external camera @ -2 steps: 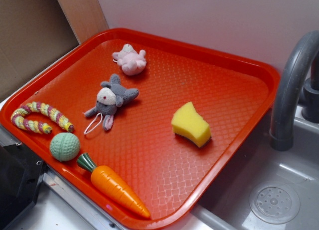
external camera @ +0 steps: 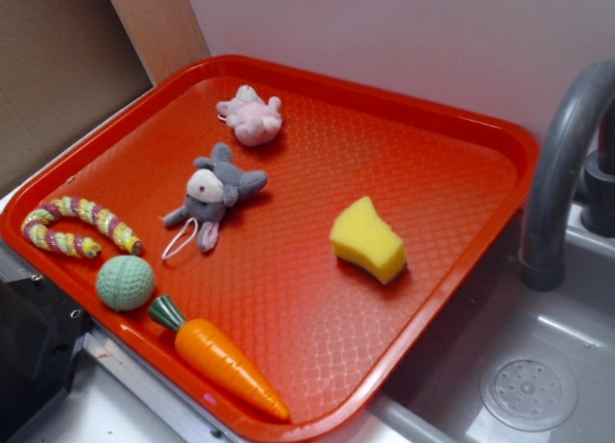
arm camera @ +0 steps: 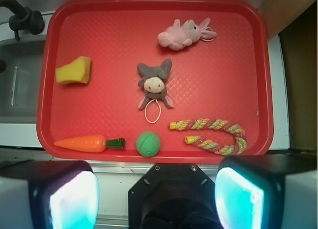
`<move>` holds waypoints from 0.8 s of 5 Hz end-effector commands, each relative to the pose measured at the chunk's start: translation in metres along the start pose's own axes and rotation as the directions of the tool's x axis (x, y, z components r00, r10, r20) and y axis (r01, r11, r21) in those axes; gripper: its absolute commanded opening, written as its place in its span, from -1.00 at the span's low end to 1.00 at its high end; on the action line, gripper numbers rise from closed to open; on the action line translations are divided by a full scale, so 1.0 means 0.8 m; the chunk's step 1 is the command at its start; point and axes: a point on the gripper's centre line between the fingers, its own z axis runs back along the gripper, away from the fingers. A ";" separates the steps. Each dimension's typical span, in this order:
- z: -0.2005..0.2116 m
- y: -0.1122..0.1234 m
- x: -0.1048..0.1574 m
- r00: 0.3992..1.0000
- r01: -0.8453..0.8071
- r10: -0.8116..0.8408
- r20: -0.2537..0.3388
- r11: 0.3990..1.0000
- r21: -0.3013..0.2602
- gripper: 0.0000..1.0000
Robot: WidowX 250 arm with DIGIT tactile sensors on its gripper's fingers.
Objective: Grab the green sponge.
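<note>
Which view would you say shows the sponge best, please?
The exterior view: the sponge sits large and near mid-frame, showing its wedge shape and the thin dark layer along its lower edge. The wrist view shows it smaller, from above, near the left rim of the tray, with its shape flattened.

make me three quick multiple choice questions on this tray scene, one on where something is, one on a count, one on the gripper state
1. What lies right next to the leafy end of the toy carrot?
A. pink plush
B. green ball
C. sponge

2. How many plush animals lie on the red tray?
A. one
B. two
C. three

3. What is the gripper doing?
A. open, holding nothing
B. shut on the sponge
C. shut on the rope toy

Answers:
1 B, the green ball sits by the carrot's leaves.
2 B, a pink plush and a grey plush.
3 A, the wrist view shows its fingers spread, away from the sponge.
</note>
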 end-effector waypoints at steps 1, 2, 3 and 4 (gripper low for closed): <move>-0.017 -0.057 0.079 0.915 0.396 -0.397 0.074 0.918 0.033 1.00; -0.032 -0.085 0.110 0.809 0.582 -0.585 0.060 0.811 0.065 1.00; -0.070 -0.126 0.128 0.630 0.774 -0.776 -0.020 0.626 0.100 1.00; -0.131 -0.155 0.130 0.436 0.900 -0.890 -0.131 0.430 0.069 1.00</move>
